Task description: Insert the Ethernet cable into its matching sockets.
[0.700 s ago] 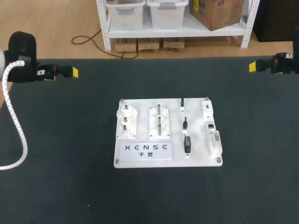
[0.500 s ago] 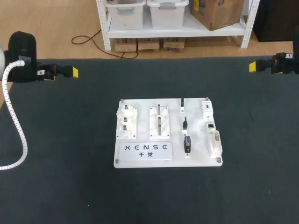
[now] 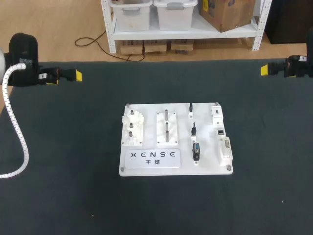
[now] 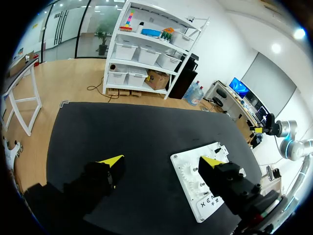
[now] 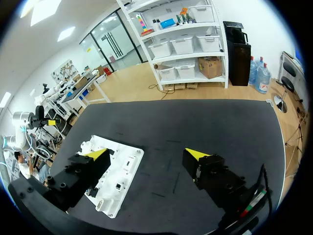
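My left tool (image 3: 77, 75), upper left, and right tool (image 3: 264, 69), upper right, stand open. White board (image 3: 208, 147) with black cable (image 3: 193, 129) lies mid-frame on the bench (image 3: 73, 171).

Bare dark table (image 3: 68, 186) surrounds the white board (image 3: 151, 157) on every side; only its pegs (image 3: 167, 117) and plugs (image 3: 196, 151) stand up from it. The left hand (image 3: 76, 76) and right hand (image 3: 265, 69) sit at the far corners.
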Tool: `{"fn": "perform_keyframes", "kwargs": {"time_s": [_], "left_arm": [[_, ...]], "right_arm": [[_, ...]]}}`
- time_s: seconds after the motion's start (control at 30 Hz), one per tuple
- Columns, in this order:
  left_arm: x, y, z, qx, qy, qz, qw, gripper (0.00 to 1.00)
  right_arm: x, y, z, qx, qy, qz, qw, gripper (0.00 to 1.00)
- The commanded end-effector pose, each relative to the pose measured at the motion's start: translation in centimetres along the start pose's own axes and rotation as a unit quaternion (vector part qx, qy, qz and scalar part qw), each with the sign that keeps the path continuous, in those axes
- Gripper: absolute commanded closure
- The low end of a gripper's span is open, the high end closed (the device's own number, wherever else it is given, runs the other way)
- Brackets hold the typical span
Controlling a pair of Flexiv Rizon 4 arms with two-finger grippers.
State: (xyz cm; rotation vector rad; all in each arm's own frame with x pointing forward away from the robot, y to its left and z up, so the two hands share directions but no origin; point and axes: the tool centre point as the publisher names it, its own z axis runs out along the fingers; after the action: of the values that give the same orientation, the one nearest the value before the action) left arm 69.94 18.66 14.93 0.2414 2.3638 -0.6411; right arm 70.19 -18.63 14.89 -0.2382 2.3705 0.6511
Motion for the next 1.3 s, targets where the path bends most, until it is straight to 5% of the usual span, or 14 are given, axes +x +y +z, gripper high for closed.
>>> {"fn": "perform_keyframes", "kwargs": {"time_s": [0.03, 0.23, 0.47, 0.7, 0.83, 1.1, 1.3], "left_arm": [[-1.1, -0.8, 0.3, 0.011, 0.000, 0.060, 0.998, 0.00], [-2.3, -3.7, 2.0, 0.116, -0.031, 0.195, 0.973, 0.00], [-1.2, -8.3, 5.1, 0.249, -0.045, 0.315, 0.915, 0.00], [1.2, -12.0, 7.3, 0.330, -0.066, 0.383, 0.860, 0.00], [2.5, -13.2, 7.9, 0.354, -0.078, 0.408, 0.838, 0.00], [5.0, -15.5, 8.3, 0.369, -0.075, 0.420, 0.826, 0.00], [6.8, -16.5, 8.4, 0.344, -0.065, 0.424, 0.836, 0.00]], "right_arm": [[0.0, 0.1, -0.1, 0.002, 0.000, 0.000, 1.000, 0.00], [0.0, 0.1, -0.1, 0.002, 0.000, 0.000, 1.000, 0.00], [0.0, 0.1, -0.1, 0.002, 0.000, 0.000, 1.000, 0.00], [0.0, 0.1, -0.1, 0.002, 0.000, 0.000, 1.000, 0.00], [0.0, 0.1, -0.1, 0.002, 0.000, 0.000, 1.000, 0.00], [0.0, 0.1, -0.1, 0.002, 0.000, 0.000, 1.000, 0.00], [0.0, 0.1, -0.1, 0.002, 0.000, 0.000, 1.000, 0.00]]}}
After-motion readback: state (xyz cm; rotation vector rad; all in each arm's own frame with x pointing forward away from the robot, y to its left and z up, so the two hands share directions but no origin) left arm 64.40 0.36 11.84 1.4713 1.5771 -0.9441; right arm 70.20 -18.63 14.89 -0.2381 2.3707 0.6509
